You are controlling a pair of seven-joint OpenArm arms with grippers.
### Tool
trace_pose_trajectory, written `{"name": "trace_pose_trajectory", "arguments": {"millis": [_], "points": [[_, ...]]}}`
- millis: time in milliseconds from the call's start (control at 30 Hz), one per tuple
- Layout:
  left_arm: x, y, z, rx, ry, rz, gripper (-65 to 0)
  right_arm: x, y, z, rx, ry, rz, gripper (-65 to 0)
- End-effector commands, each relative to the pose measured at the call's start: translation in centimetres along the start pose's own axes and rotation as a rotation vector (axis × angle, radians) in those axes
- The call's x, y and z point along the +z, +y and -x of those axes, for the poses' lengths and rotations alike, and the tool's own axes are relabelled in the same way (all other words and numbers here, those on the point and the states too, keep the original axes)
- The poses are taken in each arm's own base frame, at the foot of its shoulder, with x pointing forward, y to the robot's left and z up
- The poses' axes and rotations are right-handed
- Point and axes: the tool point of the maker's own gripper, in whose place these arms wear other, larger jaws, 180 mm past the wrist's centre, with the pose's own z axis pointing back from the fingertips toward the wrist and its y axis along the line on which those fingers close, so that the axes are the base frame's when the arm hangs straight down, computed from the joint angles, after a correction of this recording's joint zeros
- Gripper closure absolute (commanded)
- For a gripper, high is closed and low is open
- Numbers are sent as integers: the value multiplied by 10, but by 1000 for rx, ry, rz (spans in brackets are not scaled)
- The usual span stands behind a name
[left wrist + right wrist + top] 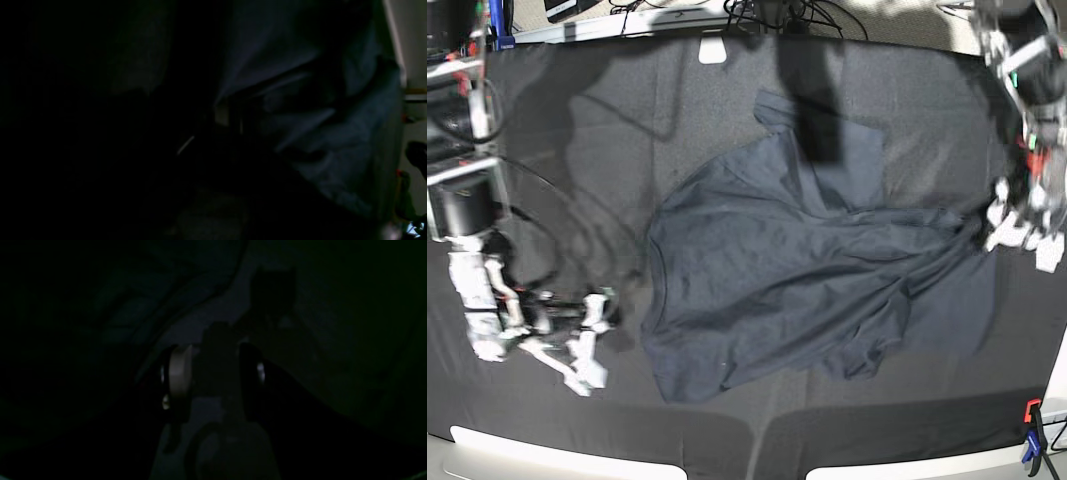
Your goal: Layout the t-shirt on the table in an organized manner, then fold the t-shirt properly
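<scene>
The dark grey t-shirt (777,280) lies rumpled in the middle of the black table (577,150), with one sleeve pointing to the far side. At its right edge my left gripper (1005,225) is shut on a pinch of fabric. In the left wrist view, folds of the t-shirt (300,66) run together at the left gripper (230,116). My right gripper (595,338) hangs part open above the table, a little left of the shirt's left edge and apart from it. In the dim right wrist view its fingers (180,373) stand spread around the right gripper's (215,373) gap, with nothing held.
An orange-and-blue clamp (1032,440) grips the near right table edge. Cables (767,15) and a white tab (714,50) lie along the far edge. White corner pieces (517,445) show at the front. An arm's shadow (812,100) falls across the far sleeve.
</scene>
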Motion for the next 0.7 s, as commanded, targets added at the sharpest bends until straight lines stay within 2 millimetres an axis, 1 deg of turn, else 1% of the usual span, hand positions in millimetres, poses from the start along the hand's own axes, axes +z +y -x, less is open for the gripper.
{"name": "trace_pose_trajectory", "arguments": {"millis": [0, 67, 100, 167, 233, 267, 333, 367, 467, 567, 667], "points": [[6, -8, -26, -34, -60, 35, -94, 12, -5, -28, 10, -80, 0, -225], [7, -16, -30, -53, -77, 79, -147, 9, 9, -37, -24, -102, -55, -225], [8, -17, -31, -60, -79, 86, -153, 8, 16, -39, -47, -97, -86, -225], [8, -18, -32, -63, -80, 88, -153, 8, 28, -42, -103, -86, -147, -227], [7, -18, -32, -63, -80, 89, -153, 11, 36, -45, -157, -84, -198, -227], [7, -18, -32, -63, -80, 89, -153, 13, 38, -47, -186, -98, -220, -228], [7, -18, -32, -63, -80, 89, -153, 15, 36, -46, -248, -109, -231, -265], [7, -18, -32, -63, -80, 89, -153, 14, 34, -44, -280, -101, -229, -282], [7, -18, -31, -63, -79, 89, -153, 8, 38, -28, -351, -55, -250, -286], [7, -18, -31, -63, -76, 88, -153, -5, 40, -2, -386, 33, -223, -286], [7, -18, -31, -63, -76, 88, -153, -14, 44, 9, -403, 86, -214, -286]]}}
